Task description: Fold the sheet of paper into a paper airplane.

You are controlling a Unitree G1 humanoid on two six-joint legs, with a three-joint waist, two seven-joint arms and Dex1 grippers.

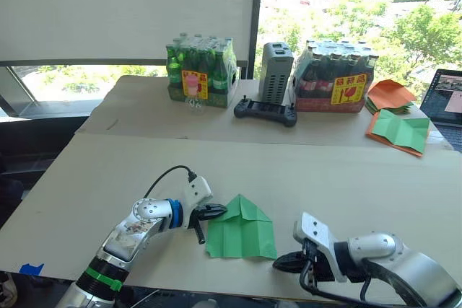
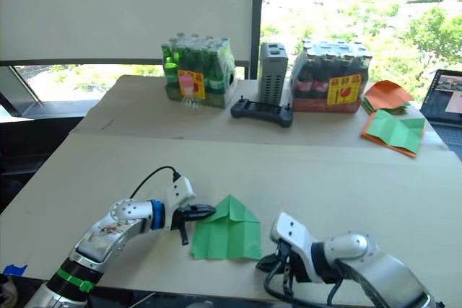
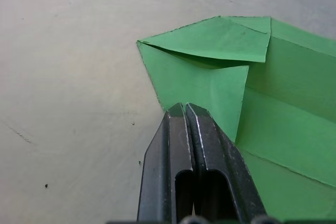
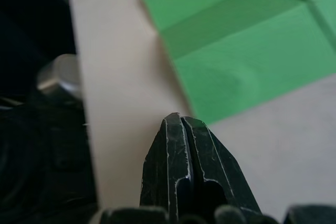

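Observation:
The sheet of paper (image 1: 242, 230) is bright green and lies flat near the table's front edge. Its two far corners are folded in, giving a pointed house shape with a centre crease. My left gripper (image 1: 214, 212) is shut, and its fingertips (image 3: 184, 109) rest at the sheet's left edge just below a folded flap (image 3: 220, 38). My right gripper (image 1: 283, 265) is also shut, low on the table, with its tips (image 4: 178, 120) just off the sheet's near right corner (image 4: 202, 114). A paper airplane is out of view.
At the back stand a pack of green bottles (image 1: 201, 70), a grey device (image 1: 276, 71), a black controller (image 1: 266, 111) and a pack of dark bottles (image 1: 333, 77). Orange sheets (image 1: 390, 94), a green sheet edged with orange (image 1: 401, 131) and a laptop (image 1: 444, 99) lie far right.

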